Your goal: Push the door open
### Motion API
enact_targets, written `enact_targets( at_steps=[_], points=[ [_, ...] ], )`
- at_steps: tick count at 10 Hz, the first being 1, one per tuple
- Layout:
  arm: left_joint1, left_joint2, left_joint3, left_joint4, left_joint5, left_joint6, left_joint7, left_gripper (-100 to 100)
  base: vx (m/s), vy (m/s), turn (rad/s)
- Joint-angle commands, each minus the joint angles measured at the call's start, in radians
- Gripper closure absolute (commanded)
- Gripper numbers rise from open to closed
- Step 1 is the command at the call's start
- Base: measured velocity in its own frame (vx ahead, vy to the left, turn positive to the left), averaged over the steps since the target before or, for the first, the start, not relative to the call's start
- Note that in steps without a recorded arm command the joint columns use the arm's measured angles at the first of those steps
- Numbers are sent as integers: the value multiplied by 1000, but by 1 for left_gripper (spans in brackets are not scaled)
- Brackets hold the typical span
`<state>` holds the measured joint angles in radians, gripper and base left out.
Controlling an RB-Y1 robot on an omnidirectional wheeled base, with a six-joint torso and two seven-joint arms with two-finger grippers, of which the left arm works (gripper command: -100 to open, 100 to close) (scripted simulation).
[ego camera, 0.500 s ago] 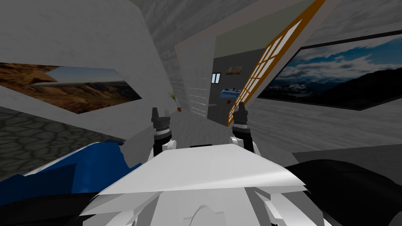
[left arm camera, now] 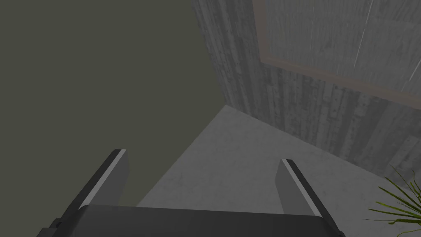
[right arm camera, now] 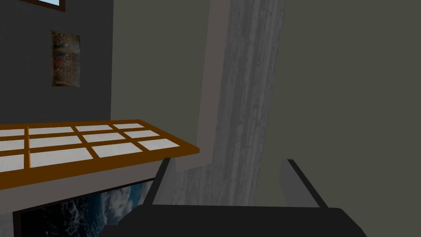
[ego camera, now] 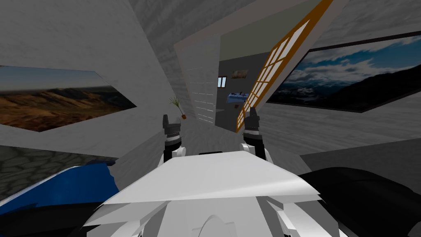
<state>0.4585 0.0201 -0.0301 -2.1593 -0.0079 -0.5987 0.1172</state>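
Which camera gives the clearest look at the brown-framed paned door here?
The head view: the door stands swung open, with most of its length in sight. The right wrist view catches part of it close up; the left wrist view faces a wall corner and a plant.

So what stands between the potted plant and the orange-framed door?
Head view: a pale panelled wall, then the open doorway, between plant and door.

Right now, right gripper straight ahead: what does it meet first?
Likely the grey planked wall; depth unclear. The paned door lies to one side of the right gripper, off that line.
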Motion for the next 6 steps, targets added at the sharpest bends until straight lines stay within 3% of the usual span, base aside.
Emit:
enact_targets(
  at_steps=[1,6],
  points=[
    [-9,8,-2,31,14,-10,22,-100,154,0,-115],
    [-36,31,-11,130,66,-35,97,-100,106,11,-145]
  ],
)
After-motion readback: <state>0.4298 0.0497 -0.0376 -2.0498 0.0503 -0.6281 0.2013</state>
